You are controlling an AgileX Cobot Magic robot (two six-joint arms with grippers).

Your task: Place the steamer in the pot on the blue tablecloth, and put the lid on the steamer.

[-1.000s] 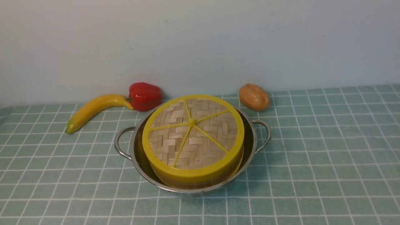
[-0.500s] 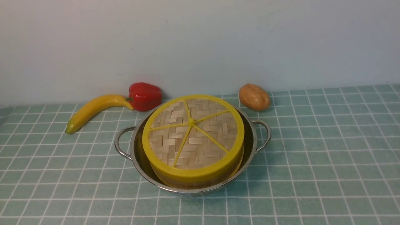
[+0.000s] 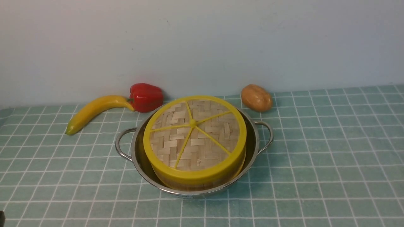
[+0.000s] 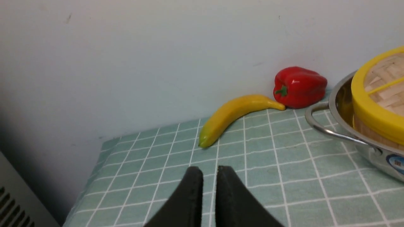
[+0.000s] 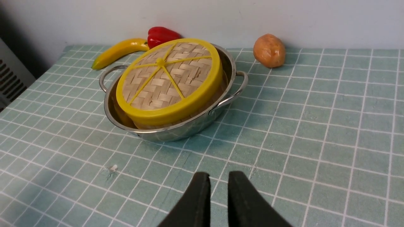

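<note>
A plain pale wall backs a tabletop covered by the blue tablecloth (image 3: 315, 151), which fills the lower half of the front view. The pot (image 3: 252, 148) sits at centre frame on the cloth, and the steamer (image 3: 202, 184) stands inside it, only a strip of its side showing under the lid (image 3: 194, 138), which rests on top, slightly tilted. A banana (image 3: 93, 112) lies at middle left, its tip meeting a red pepper (image 3: 146, 97), and a potato (image 3: 256, 97) sits to the upper right of the pot. The left gripper (image 4: 209, 171) and the right gripper (image 5: 218, 178) each hang over bare cloth, their fingers parted by a narrow slit, pinching nothing.
</note>
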